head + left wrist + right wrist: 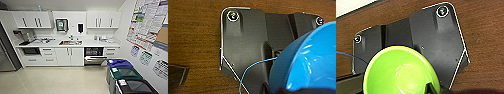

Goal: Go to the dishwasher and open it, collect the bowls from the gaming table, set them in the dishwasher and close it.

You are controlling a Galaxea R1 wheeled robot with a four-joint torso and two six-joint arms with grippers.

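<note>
From the head camera I face the white kitchen counter; the stainless-steel dishwasher (94, 55) sits under it, right of the steel sink (70, 42), its door part-open with a dark interior showing, straight ahead and slightly right of me. Three coloured bins (126, 75) stand right of the dishwasher.

At my left wrist, a glossy bright blue round bowl (308, 62) looms close; I cannot tell how that claw stands.

At my right wrist, a glossy yellow-green round bowl (399, 72) sits close; that claw's state I cannot tell either.
</note>
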